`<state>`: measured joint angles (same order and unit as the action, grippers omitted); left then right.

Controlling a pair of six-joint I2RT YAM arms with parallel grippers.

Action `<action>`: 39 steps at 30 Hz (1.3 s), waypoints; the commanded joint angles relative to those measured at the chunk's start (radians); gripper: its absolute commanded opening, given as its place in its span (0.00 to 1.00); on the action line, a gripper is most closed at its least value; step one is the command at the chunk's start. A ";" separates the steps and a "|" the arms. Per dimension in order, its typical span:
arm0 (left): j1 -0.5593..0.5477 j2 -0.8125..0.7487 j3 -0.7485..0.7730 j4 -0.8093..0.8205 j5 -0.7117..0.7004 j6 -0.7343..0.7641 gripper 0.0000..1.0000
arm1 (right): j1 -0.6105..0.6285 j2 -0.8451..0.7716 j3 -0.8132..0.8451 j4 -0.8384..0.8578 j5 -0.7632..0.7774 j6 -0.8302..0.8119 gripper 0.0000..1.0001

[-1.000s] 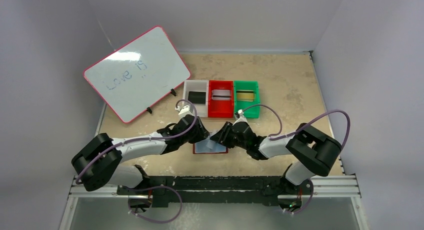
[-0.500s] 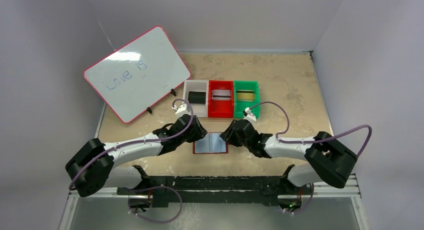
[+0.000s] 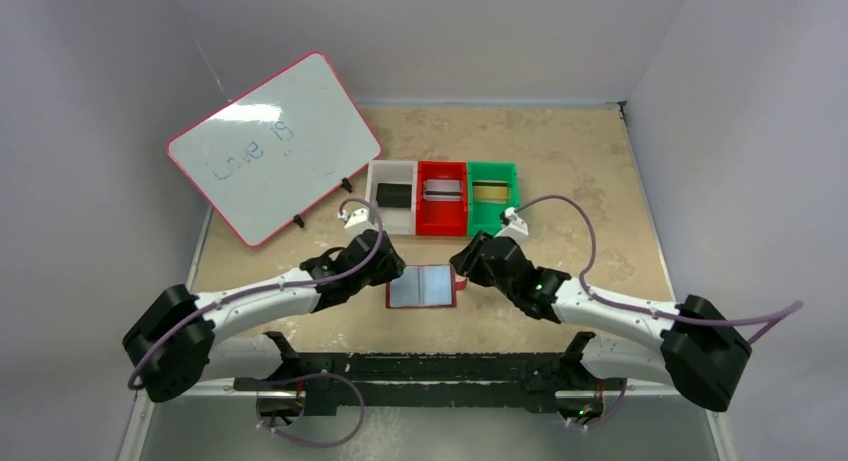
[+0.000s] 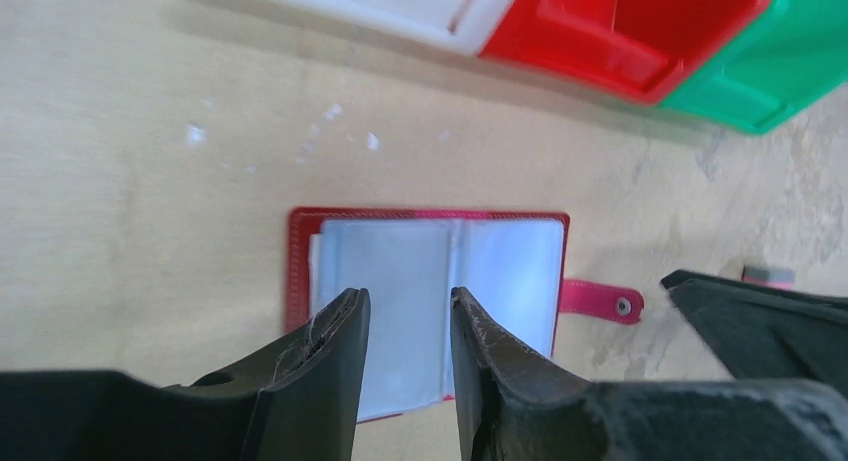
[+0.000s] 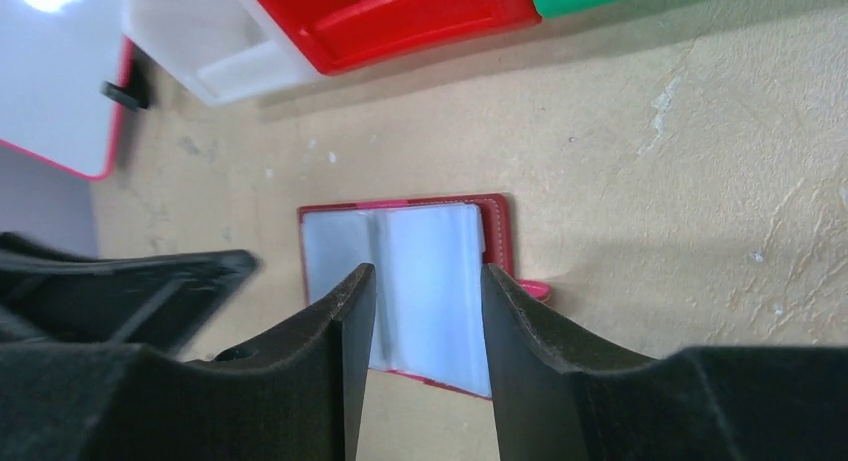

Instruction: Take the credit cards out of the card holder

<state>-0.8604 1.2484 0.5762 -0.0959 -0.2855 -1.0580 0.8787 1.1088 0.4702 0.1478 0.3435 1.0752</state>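
Note:
The dark red card holder [image 3: 421, 287] lies open and flat on the table, and its pale blue sleeves show no card. It also shows in the left wrist view [image 4: 500, 266] and in the right wrist view [image 5: 430, 231]. A black credit card [image 3: 394, 194] lies in the white bin, a silver-grey one [image 3: 442, 189] in the red bin, and a gold one [image 3: 490, 191] in the green bin. My left gripper [image 3: 397, 270] [image 4: 406, 294] is open and empty at the holder's left edge. My right gripper [image 3: 463, 265] [image 5: 428, 271] is open and empty at its right edge, by the snap tab [image 4: 600, 299].
The white bin [image 3: 375, 173], red bin [image 3: 424, 217] and green bin [image 3: 474, 214] stand in a row just behind the holder. A pink-framed whiteboard [image 3: 272, 146] leans on its stand at the back left. Walls enclose the table on three sides.
The right gripper has drawn back rightward from over the holder, and the left one has moved only slightly leftward. The open holder now lies uncovered between them.

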 commanded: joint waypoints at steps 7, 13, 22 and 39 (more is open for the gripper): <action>-0.003 -0.359 -0.008 -0.314 -0.426 -0.120 0.46 | 0.185 0.358 0.325 -0.188 0.141 -0.056 0.52; -0.002 -0.461 -0.009 -0.452 -0.509 -0.179 0.57 | 0.240 0.517 0.485 -0.267 0.172 -0.081 0.61; -0.003 -0.561 -0.026 -0.521 -0.536 -0.185 0.59 | 0.276 0.671 0.635 -0.394 0.228 -0.080 0.71; -0.003 -0.550 -0.041 -0.493 -0.489 -0.162 0.58 | 0.293 0.783 0.682 -0.509 0.252 0.003 0.41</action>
<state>-0.8604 0.6788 0.5323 -0.6350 -0.7856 -1.2369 1.1667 1.8870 1.1843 -0.3050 0.5926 1.0477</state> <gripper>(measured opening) 0.584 0.461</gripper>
